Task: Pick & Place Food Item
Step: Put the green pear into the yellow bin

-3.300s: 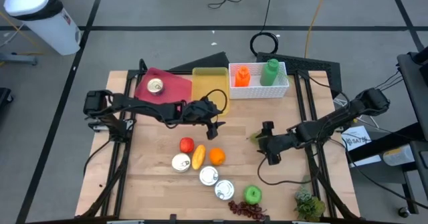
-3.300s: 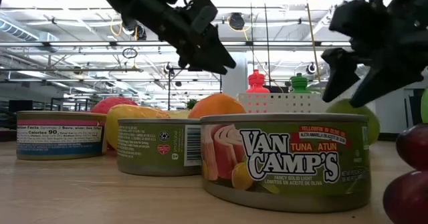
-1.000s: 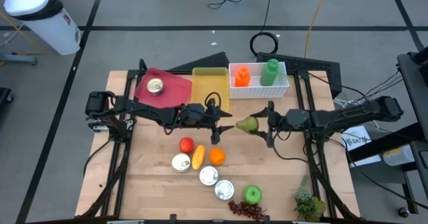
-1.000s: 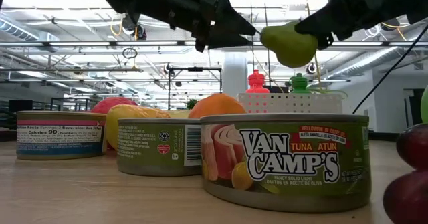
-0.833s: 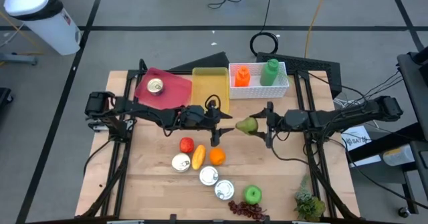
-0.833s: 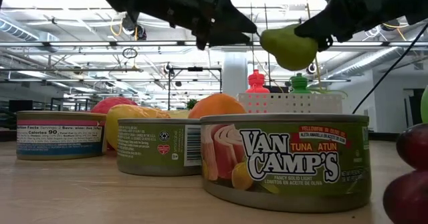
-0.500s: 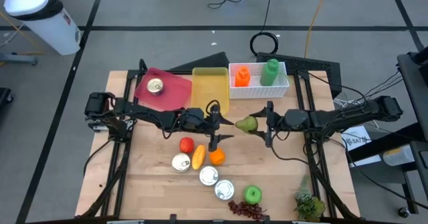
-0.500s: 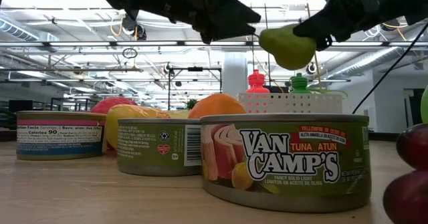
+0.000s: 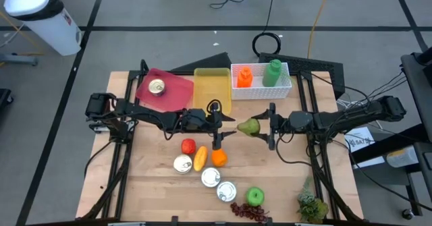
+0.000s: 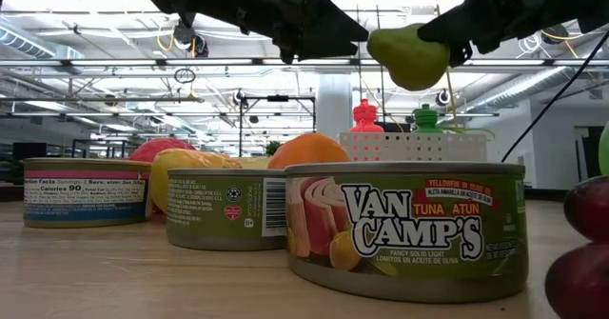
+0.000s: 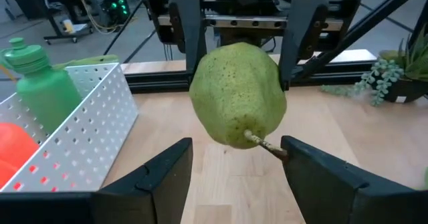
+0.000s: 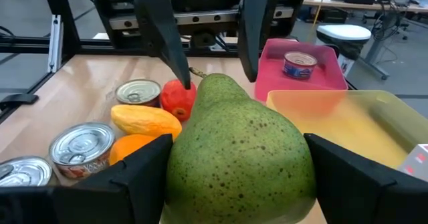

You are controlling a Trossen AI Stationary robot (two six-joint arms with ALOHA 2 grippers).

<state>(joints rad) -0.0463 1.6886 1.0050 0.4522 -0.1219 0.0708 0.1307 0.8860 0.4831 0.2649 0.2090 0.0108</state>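
Speckled green skin marks the pear (image 9: pixel 249 126), which is pinched at its broad end by the right pincer (image 9: pixel 264 126) and held in the air above the middle of the desk (image 9: pixel 283 179), stem pointing left. The left pincer (image 9: pixel 223 126) is seen just beside the stem end, its dark fingers (image 11: pixel 160 177) spread to either side of the stem without touching the fruit.

Pale wooden planks make up the desk. On its near half, round metal cans (image 9: pixel 210 177) are grouped with a red tomato (image 9: pixel 188 146), an elongated yellow fruit (image 9: pixel 200 158) and an orange (image 9: pixel 218 158); a green apple (image 9: pixel 254 197) and dark grapes (image 9: pixel 248 212) are placed nearer still. At the far edge, a pink tray (image 9: pixel 164 88) carrying a can, a yellow tray (image 9: pixel 212 88) and a white perforated basket (image 9: pixel 283 90) with an orange and a green bottle are lined up. A grey floor crossed by dark lines and cables is visible around the desk.
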